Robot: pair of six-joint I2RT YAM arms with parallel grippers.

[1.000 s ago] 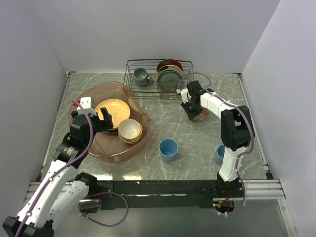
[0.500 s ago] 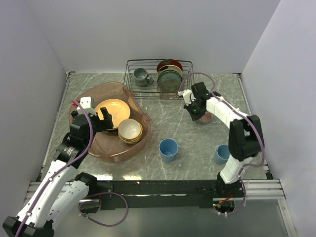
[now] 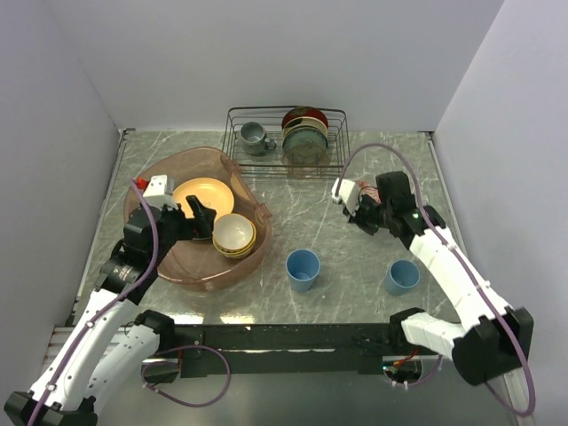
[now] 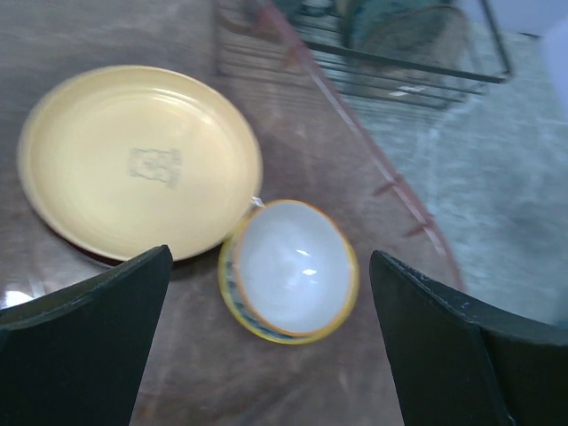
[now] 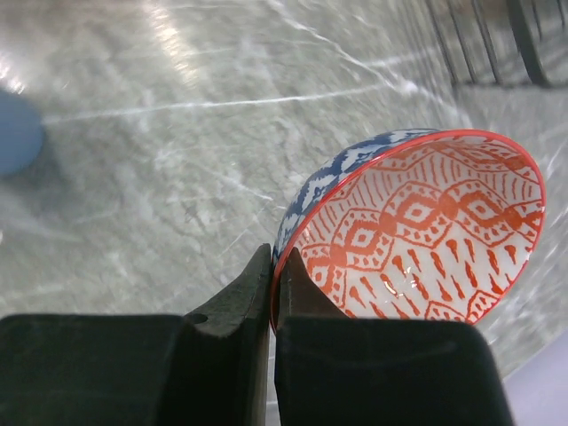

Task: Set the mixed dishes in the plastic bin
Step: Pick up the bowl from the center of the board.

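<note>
The plastic bin sits at the left and holds a yellow-orange plate on darker plates and a cream bowl. My left gripper hovers open over the bin, its fingers either side of the cream bowl and apart from it. My right gripper is shut on the rim of the red-patterned bowl, holding it tilted above the table right of centre. Two light-blue cups stand on the table in front.
A black wire rack at the back holds a grey mug and upright dark plates. The rack's corner shows in the right wrist view. White walls close in the marble table on three sides.
My right gripper closed on the red-patterned bowl and lifted it off the table near the rack. The left gripper shifted slightly right over the bin.
</note>
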